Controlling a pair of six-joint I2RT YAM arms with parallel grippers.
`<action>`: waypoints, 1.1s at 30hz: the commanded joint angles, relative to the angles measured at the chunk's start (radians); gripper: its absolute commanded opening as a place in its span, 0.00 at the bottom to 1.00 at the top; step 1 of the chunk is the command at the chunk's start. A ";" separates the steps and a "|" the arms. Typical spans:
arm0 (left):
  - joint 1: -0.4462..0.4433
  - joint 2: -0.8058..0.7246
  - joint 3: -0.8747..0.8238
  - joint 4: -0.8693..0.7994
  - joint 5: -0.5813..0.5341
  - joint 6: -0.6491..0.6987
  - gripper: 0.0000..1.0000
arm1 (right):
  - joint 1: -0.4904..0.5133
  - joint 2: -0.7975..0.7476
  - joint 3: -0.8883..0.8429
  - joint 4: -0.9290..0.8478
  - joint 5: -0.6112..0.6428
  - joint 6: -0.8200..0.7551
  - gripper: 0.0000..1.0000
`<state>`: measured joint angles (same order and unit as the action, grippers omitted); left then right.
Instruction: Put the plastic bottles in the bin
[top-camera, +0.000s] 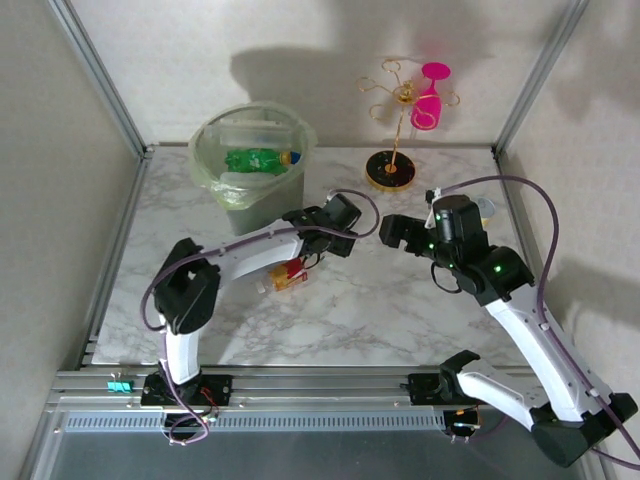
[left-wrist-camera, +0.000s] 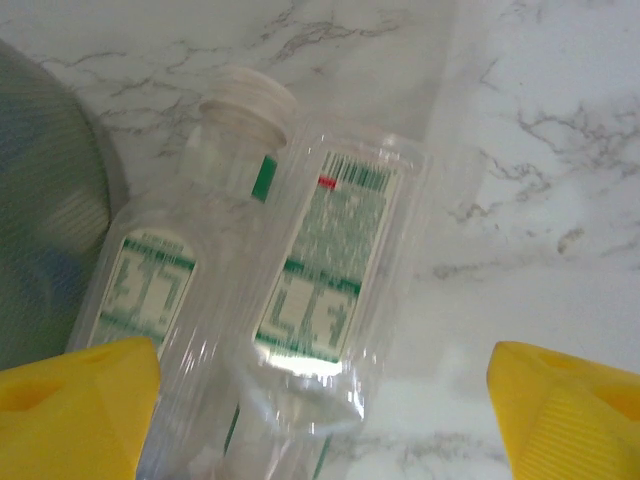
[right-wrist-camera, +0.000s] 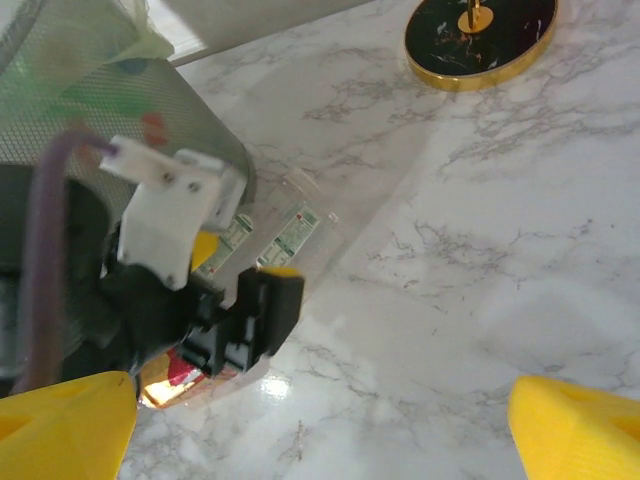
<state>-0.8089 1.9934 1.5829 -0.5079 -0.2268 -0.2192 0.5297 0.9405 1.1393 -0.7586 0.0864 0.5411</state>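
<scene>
Your left claw (left-wrist-camera: 320, 410) hung low over the marble table (top-camera: 400, 310), just off the near right foot of the bin (top-camera: 250, 185). Its yellow fingers (left-wrist-camera: 75, 405) stood spread wide and pinched nothing. Between them on the tabletop lay what looked like two clear bottles (left-wrist-camera: 320, 270) with green-and-white labels, side by side, one with a white cap (left-wrist-camera: 247, 95) at the end away from the claw. The one nearer the bin lay close against the finger on that side, though you could not tell from the wrist camera whether they touched; the other finger stood well apart from both. The bin's grey-green wall rose just beside them. Inside the bin you could see a green bottle (top-camera: 258, 158) lying across the middle, with clear ones (top-camera: 245, 130) around it. A red-labelled bottle (top-camera: 285, 275) with an orange tint lay on the table in front of the bin, under the left forearm. Your right claw (right-wrist-camera: 320, 425) hovered farther from the bin, to its right, facing the left claw across a short gap. Its fingers were likewise spread, with bare marble between them. Well to the right of the bin, by the back wall, stood the gold wire stand (top-camera: 395, 100) on its black base (top-camera: 390, 170), with a pink goblet (top-camera: 432, 95) hanging from it.
</scene>
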 joint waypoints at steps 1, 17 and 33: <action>0.042 0.055 0.083 -0.001 0.018 0.027 0.84 | -0.002 -0.021 -0.007 -0.040 0.034 0.021 0.96; 0.070 0.189 0.143 0.017 0.140 0.038 0.76 | -0.005 -0.048 0.000 -0.120 0.075 0.008 0.96; 0.033 0.188 0.079 0.046 0.249 0.055 0.73 | -0.004 -0.014 -0.013 -0.089 0.067 -0.014 0.97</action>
<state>-0.7631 2.1647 1.6817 -0.4629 -0.0208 -0.1822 0.5297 0.9245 1.1385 -0.8593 0.1383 0.5388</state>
